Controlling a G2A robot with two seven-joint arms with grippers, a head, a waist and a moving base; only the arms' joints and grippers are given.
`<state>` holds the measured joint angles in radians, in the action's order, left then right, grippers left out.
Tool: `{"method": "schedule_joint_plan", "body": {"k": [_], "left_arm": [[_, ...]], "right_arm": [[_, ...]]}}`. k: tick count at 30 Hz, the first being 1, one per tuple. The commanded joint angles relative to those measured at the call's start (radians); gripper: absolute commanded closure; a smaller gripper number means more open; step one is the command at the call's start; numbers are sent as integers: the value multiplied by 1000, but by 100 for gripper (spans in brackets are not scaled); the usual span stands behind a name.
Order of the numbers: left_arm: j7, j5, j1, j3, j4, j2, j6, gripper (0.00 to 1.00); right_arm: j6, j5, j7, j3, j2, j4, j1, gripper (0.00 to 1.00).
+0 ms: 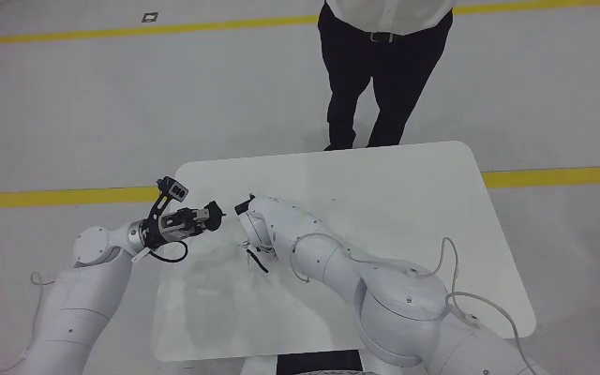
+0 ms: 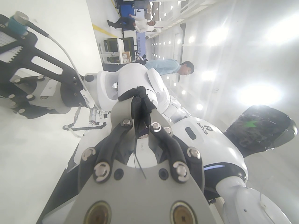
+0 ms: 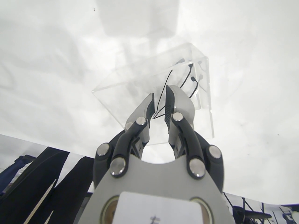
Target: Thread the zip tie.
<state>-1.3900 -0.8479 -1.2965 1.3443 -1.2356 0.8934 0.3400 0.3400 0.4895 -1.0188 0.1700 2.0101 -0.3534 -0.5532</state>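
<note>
White tabletop (image 1: 403,187) beneath both arms, with a clear box (image 3: 140,78) standing on it just beyond the tips of the right gripper (image 3: 160,92).

Left gripper (image 2: 139,99): jaws closed on a black zip tie (image 2: 139,165). It is pinched between the pads, and its thin strap runs back from the jaws toward the wrist. In the top view the left gripper (image 1: 214,216) points at the right arm's wrist, near it but apart.

Right gripper: jaws narrowly apart, clamping nothing as far as can be seen. One of the spare ties (image 3: 162,95) crosses the gap between them, at or near one pad. Whether it lies inside the jaws or in the box behind them cannot be settled. The others lie in the box, ahead of the jaws and off to one side.

Handling, by judgement: the zip tie is very light, narrow and smooth. It is springy along its length, so a long free end will probably sag and swing. A hold close behind the pointed tip should keep that end stiff enough to steer. The head is best taken by the strap just behind it, leaving its small slot uncovered between the pads. A flat pinch across the strap's width should resist twisting, and an edge-on pinch is likely to slip.
</note>
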Motion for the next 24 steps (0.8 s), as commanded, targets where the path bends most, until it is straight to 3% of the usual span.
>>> {"method": "schedule_joint_plan", "body": {"k": [1, 7, 18, 19, 20, 24], "left_arm": [[0, 0, 0, 0, 0, 0, 0, 100], [0, 0, 0, 0, 0, 0, 0, 100], [0, 0, 0, 0, 0, 0, 0, 100], [0, 0, 0, 0, 0, 0, 0, 100], [0, 0, 0, 0, 0, 0, 0, 100], [0, 0, 0, 0, 0, 0, 0, 100]], "right_arm": [[0, 1, -1, 0, 0, 0, 0, 95], [0, 3, -3, 0, 1, 1, 1, 100], [0, -4, 0, 0, 3, 1, 8, 100], [0, -5, 0, 0, 3, 1, 8, 98], [0, -5, 0, 0, 3, 1, 8, 87], [0, -5, -1, 0, 3, 2, 8, 76]]}}
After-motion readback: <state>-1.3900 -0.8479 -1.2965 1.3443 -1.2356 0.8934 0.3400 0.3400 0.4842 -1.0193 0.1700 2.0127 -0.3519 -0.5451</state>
